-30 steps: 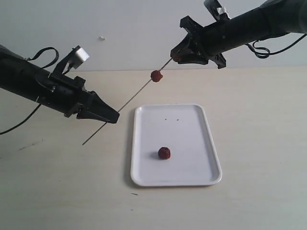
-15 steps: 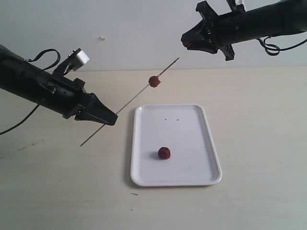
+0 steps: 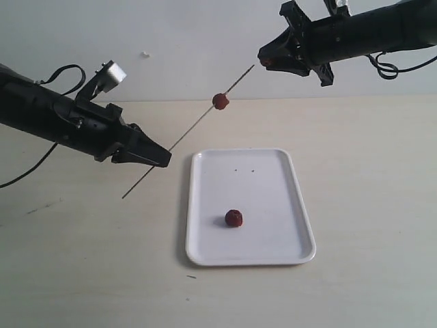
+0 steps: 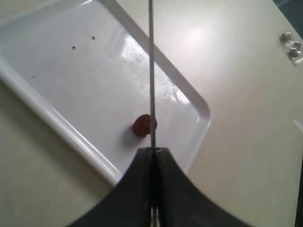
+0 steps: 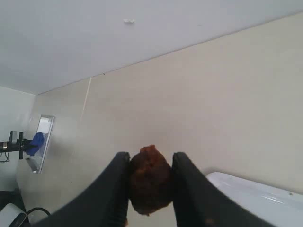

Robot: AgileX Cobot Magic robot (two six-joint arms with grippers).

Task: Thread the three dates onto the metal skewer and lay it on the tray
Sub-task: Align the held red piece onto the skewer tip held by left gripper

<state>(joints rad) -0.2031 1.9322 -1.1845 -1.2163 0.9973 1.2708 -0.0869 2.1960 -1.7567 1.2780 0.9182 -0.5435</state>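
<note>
The skewer [image 3: 194,126] is being held higher than half a second before, its upper tip now just beside the right gripper [image 3: 268,59]. The threaded date [image 3: 220,101] is being carried up with it. The left gripper [image 3: 164,158] is being seen slightly higher and nearer the tray [image 3: 273,178], while the right gripper is being kept where it was.

The skewer is being held slanted in the air, with its lower end hanging over the table [image 3: 369,205] to the left of the tray. The threaded date is being borne on the upper part of the rod, apart from the tip. The rod is being clamped low down by the left gripper, whose jaws are being pressed fully together on it. The held date [image 5: 149,182] is being pinched between the two fingers of the right gripper, which are being kept apart only by that date's width. The tray date [image 3: 234,218] is being left lying alone on the tray, left of its middle. The tray is being rested flat on the table, below and between both arms. A small white block [image 3: 114,71] is being carried on top of the left arm.
</note>
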